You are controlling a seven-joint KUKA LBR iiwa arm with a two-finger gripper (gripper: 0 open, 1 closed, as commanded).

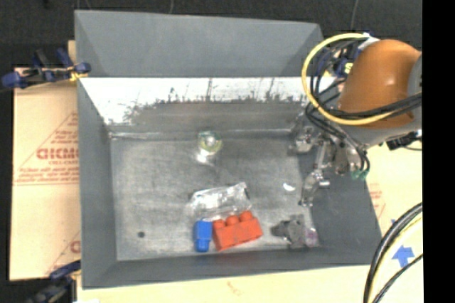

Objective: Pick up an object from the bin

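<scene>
Gripper (310, 189): low at right side of bin (96, 181), above dark grey-purple lump (296, 232) by front wall; small white scrap (288, 188) just beside.
Grip state: cannot tell; nothing seen held.
Other contents: red brick (238, 230), blue cylinder (203, 235), clear bag (217, 199), all left of gripper.
Progress: nothing picked yet; grasp and lift judged left to do.

Wrist cover: smooth, rounded orange shell (380, 77), glossy on top.
Cables: yellow and black cables (318, 56) loop round the shell; black ones cross its lower front, with bluish strands beside them.
Hand: slim grey metal gripper (310, 196) under bare silver brackets.
Marking: small green spot (363, 171) on the housing.
</scene>
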